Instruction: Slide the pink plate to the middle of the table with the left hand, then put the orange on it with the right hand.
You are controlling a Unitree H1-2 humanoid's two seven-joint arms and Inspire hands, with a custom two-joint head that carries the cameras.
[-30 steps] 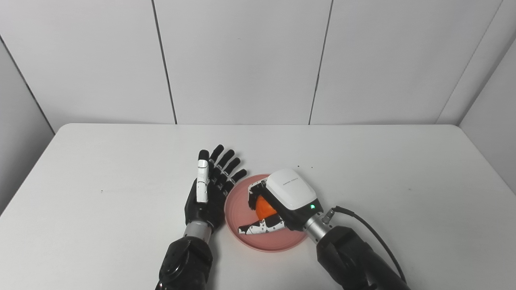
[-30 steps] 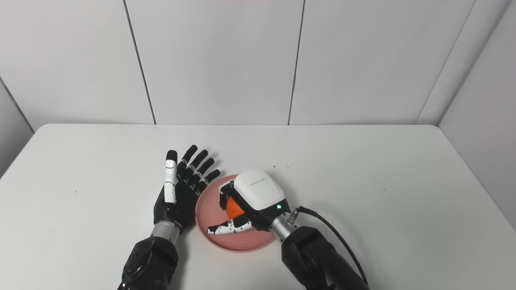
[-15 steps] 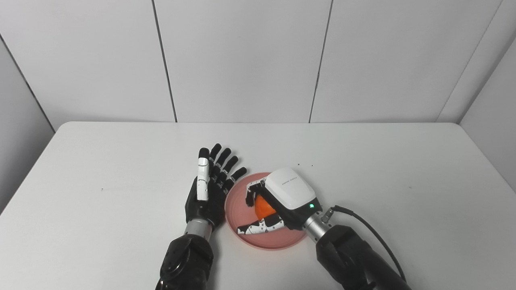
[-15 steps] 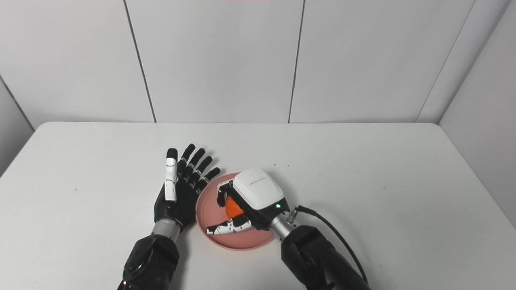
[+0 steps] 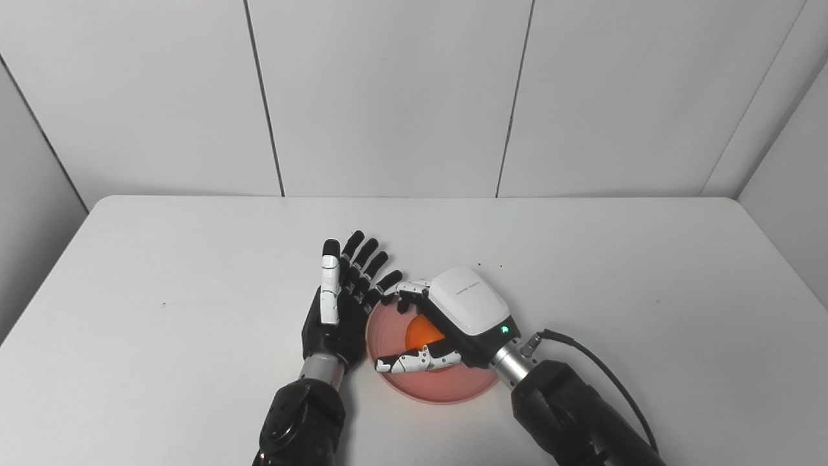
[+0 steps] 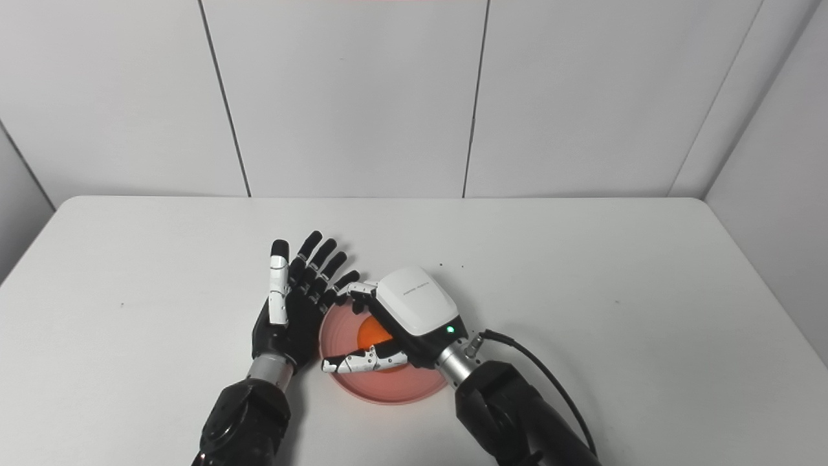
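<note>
I log the pink plate (image 5: 446, 388) flat on the white worktop (image 5: 647, 272), near-centre, slightly toward the near edge. The orange (image 5: 420, 331) sits inside the plate, approx. at its middle, under the right hand (image 5: 453, 317).

Right hand: white back shell facing up, positioned over the plate. Its fingers (image 5: 409, 288) are spread apart, thumb stretched out on the near side of the orange and the others extended past its far side. I see gaps btwn the fingers and the fruit, so it is not pinched; whether the palm touches the orange I cannot tell, since the shell hides it.

Left hand (image 5: 339, 304): just left of the plate, standing on edge, palm facing right toward the plate rim. Its fingers (image 5: 363, 255) are straight and fanned apart, pointing to the far side, holding nothing. Its fingertips lie very close to the right hand's fingertips at the plate's far-left rim; contact I cannot confirm.
</note>
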